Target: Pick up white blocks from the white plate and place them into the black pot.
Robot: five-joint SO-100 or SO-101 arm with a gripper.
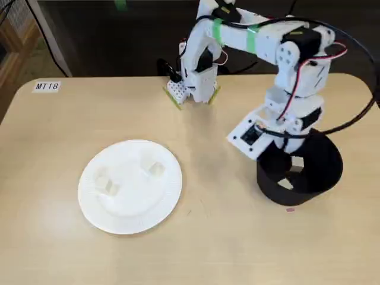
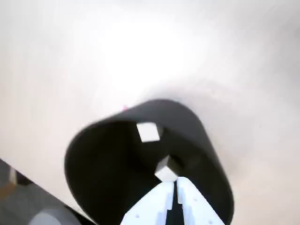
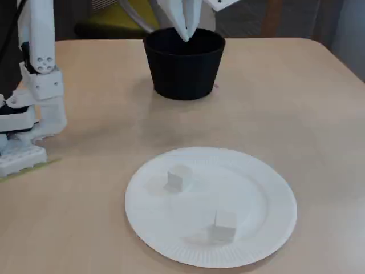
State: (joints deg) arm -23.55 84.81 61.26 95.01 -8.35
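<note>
Beige table, tool (image 2: 174, 182) over black pot (image 2: 197, 136), white block (image 2: 166, 173) below its tips

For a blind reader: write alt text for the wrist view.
Looking down past the tool, its fingers nearly together, into a black pot holding two white blocks, both below the fingertips. The pot stands on a pale table.

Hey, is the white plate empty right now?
No, in a fixed view two white blocks sit on the white plate.
</note>
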